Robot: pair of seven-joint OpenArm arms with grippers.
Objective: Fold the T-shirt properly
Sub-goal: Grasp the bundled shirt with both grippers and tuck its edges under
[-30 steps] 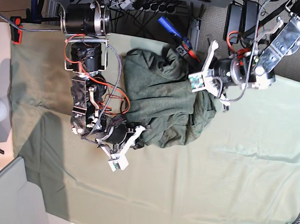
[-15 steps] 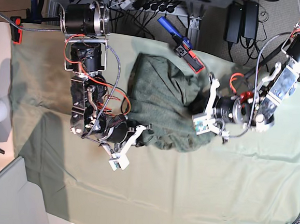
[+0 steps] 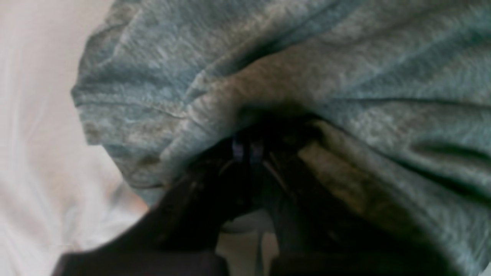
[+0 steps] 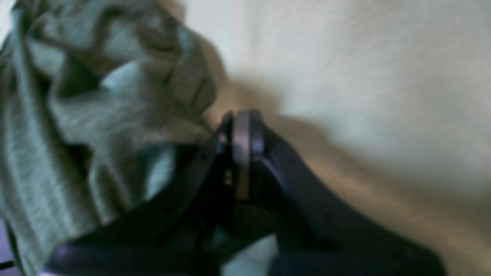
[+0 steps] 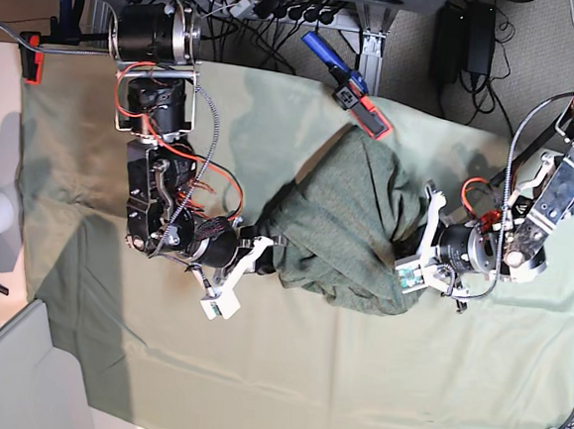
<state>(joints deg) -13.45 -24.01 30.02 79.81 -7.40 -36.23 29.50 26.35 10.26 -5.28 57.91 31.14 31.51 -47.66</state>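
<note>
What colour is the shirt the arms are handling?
The shirt is dark heathered olive green, clearest in the base view.

Base overhead, far; wrist views close behind tools; all share T-shirt [image 5: 351, 225].

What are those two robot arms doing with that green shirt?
They are trying to fold the T-shirt, which is still a bunched-up heap on the mint-green table cloth. The left gripper has its fingers pinched shut on a fold of the shirt's fabric. The right gripper is shut too, its tips right at the shirt's other edge, though it is too blurry to tell whether it holds any fabric. No neat fold shows yet.
</note>
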